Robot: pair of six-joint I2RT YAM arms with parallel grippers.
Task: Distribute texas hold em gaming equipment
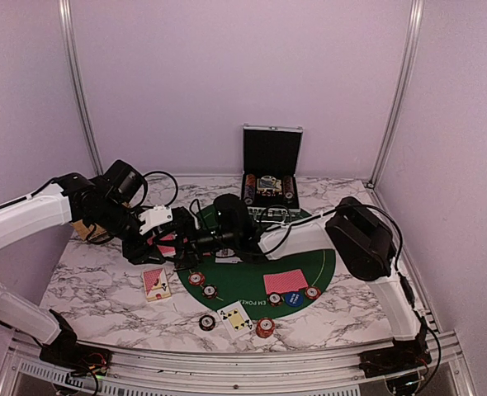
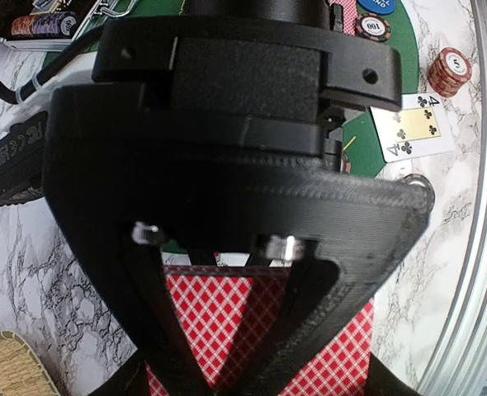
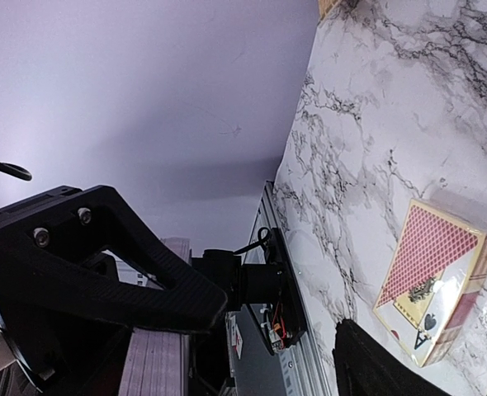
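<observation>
My left gripper (image 1: 163, 244) is shut on a stack of red-backed playing cards (image 2: 219, 322) above the left edge of the green mat. My right gripper (image 1: 186, 242) meets it from the right, jaws open. One of its black fingers (image 2: 227, 165) lies over the stack and hides most of it. In the right wrist view part of the stack shows at the right gripper (image 3: 281, 322) jaws. Two red-backed cards (image 1: 285, 282), a blue disc (image 1: 293, 299), a face-up four of clubs (image 1: 236, 318) and several chips (image 1: 196, 279) lie near the mat's front.
A boxed card pack (image 1: 156, 283) lies on the marble left of the mat (image 1: 322, 264); it also shows in the right wrist view (image 3: 433, 280). An open chip case (image 1: 271, 177) stands at the back. A straw basket (image 2: 12, 363) sits at the far left behind my left arm.
</observation>
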